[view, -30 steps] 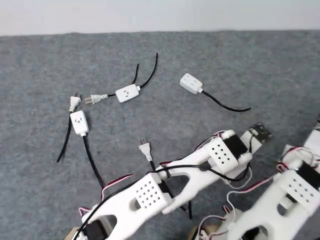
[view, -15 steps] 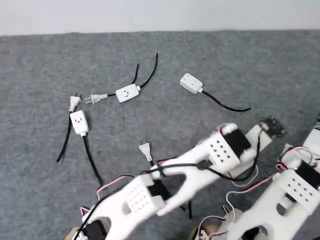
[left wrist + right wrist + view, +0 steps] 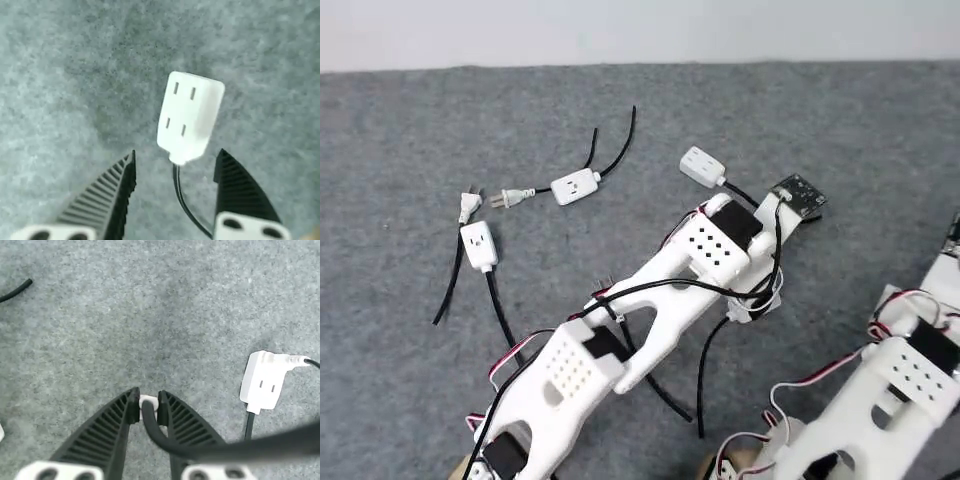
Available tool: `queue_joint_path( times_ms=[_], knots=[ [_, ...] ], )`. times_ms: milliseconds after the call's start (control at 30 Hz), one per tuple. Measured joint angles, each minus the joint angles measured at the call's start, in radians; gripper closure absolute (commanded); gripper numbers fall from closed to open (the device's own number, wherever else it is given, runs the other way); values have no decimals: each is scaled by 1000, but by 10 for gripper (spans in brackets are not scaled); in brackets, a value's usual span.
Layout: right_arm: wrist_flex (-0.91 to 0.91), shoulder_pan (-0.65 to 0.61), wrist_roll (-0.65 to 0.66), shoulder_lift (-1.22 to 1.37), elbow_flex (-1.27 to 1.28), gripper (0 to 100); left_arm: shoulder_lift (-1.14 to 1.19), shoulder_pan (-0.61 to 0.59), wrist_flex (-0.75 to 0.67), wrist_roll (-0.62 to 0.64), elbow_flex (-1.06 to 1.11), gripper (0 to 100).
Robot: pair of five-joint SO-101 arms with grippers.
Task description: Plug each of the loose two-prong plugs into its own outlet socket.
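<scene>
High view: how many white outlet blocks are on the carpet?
3. One outlet block at the left, one nearer the middle at the back, one right of it. The arm may hide others.

No legible text, no numbers or signs, outlet socket (image 3: pixel 190 117) face unmarked

Left end effector (image 3: pixel 176 152) apparently nearer socket (image 3: pixel 190 117)
</scene>
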Motion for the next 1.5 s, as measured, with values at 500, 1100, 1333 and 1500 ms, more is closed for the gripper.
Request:
queue_joint_path(
  times_ms=[500, 1100, 1333, 1500],
  knots=[
    [0, -26, -25, 0, 18, 991, 307, 23, 69, -5, -365, 750],
    [0, -26, -25, 0, 18, 991, 308, 190, 71, -103, -287, 987],
    [0, -26, -25, 0, 18, 991, 239, 150, 64, -110, -157, 987],
    [0, -26, -25, 0, 18, 991, 183, -5, 66, -112, -54, 987]
  ],
)
